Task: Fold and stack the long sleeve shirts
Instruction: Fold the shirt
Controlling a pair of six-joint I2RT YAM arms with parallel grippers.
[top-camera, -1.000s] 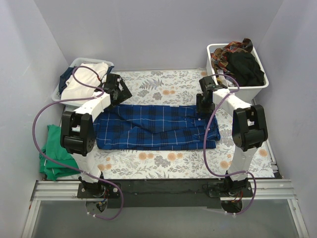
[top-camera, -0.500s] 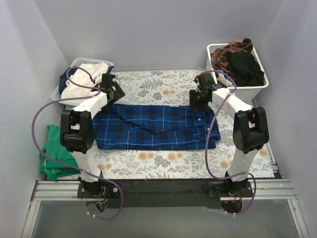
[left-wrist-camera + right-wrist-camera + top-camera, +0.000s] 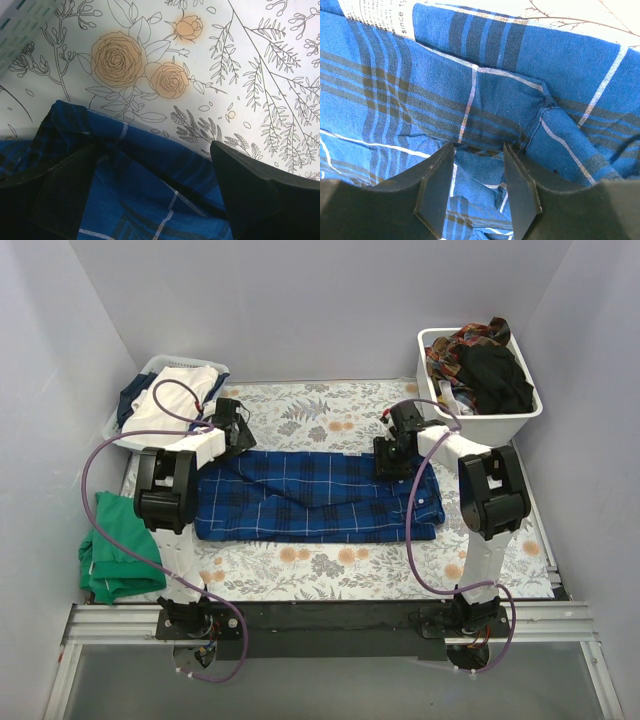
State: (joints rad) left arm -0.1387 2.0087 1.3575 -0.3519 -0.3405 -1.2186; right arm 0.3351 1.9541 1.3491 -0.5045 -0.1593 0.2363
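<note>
Shirt: dark blue plaid cloth shirt (image 3: 310, 495), spread flat for folding.
Left gripper (image 3: 155, 150): wide open, empty, straddling shirt's far-left corner.
Right gripper (image 3: 477, 150): narrowly open, empty, over shirt's far-right edge.

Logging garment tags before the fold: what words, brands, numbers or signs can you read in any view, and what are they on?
"since 19": on the white label lying on the plaid shirt, right wrist view; the cloth hides the rest of the line.
Larger print above it on the same label: cut off by the frame edge, unreadable.
Top view: the label is too small to read.
Left wrist view: no text.
</note>
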